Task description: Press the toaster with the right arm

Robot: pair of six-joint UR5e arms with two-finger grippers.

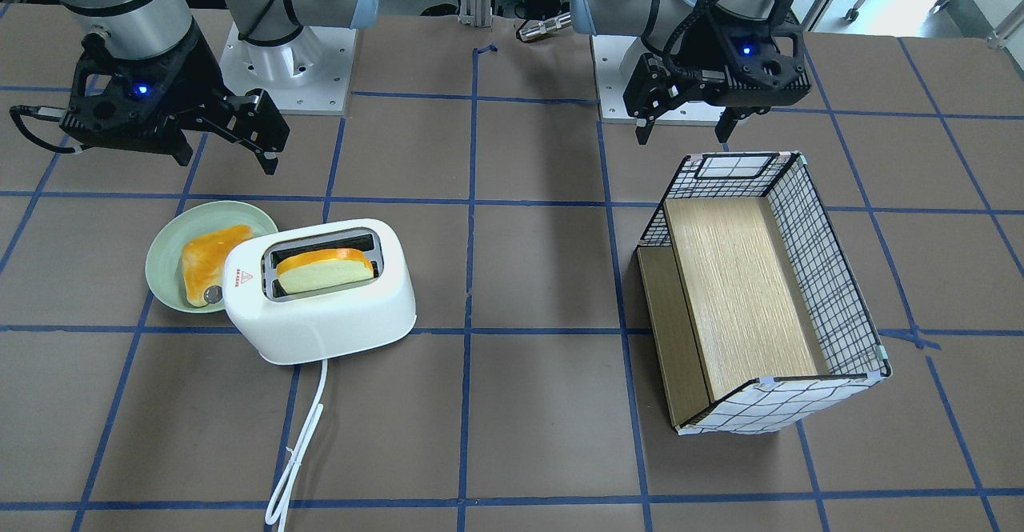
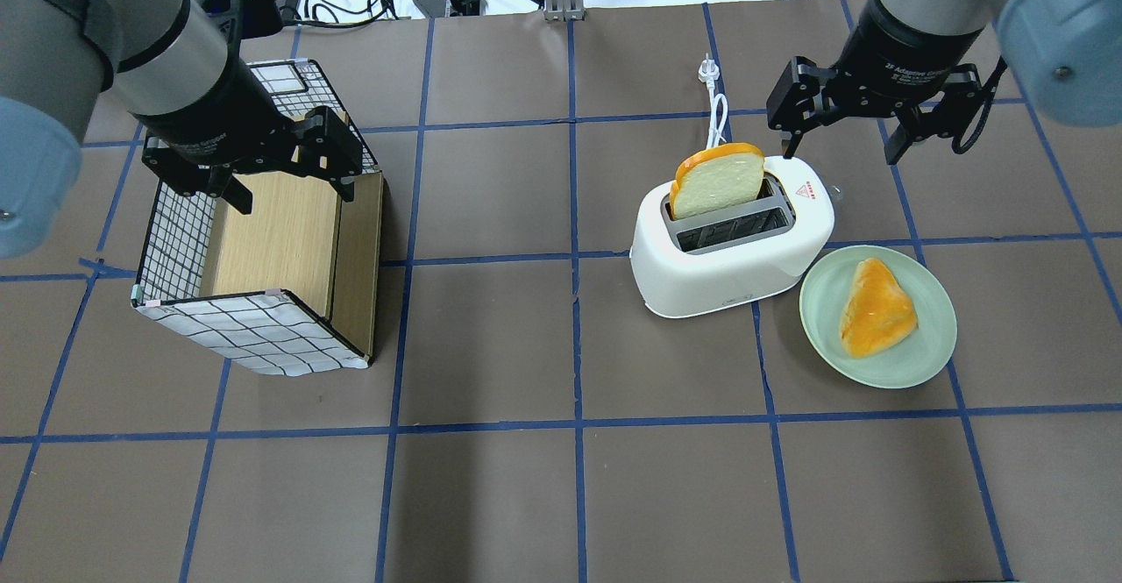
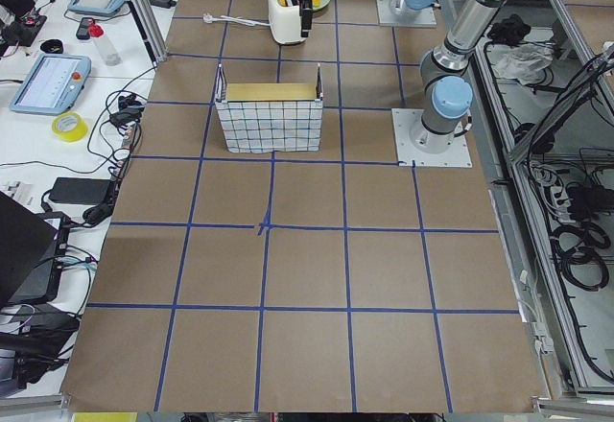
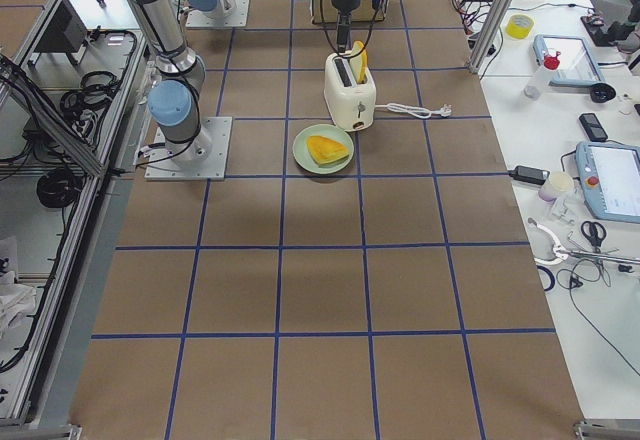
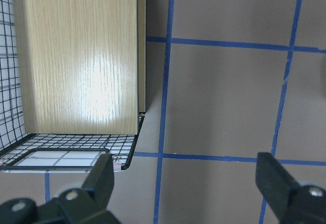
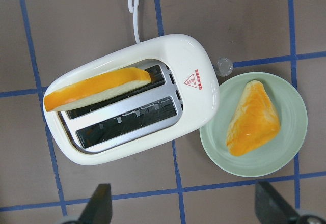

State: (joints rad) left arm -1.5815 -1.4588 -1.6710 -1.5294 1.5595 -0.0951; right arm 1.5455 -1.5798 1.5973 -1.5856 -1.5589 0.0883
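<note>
The white two-slot toaster (image 1: 320,320) (image 2: 727,280) (image 6: 201,107) stands beside a green plate, with a bread slice (image 2: 719,181) (image 6: 97,89) standing up out of its far slot. The other slot is empty. Its silver knob (image 6: 224,66) sits on the end next to the plate. My right gripper (image 2: 841,153) (image 1: 226,162) is open and empty. It hovers above the table just beyond the toaster's knob end and touches nothing. In the right wrist view both fingertips (image 6: 99,203) show below the toaster. My left gripper (image 2: 294,200) (image 1: 682,137) is open and empty above the basket.
A green plate (image 2: 929,342) (image 1: 164,256) with a toast piece (image 2: 877,307) touches the toaster's knob end. The white cord (image 1: 308,428) trails away from the robot. A wire basket (image 2: 175,241) (image 1: 832,276) with wooden panels stands on my left side.
</note>
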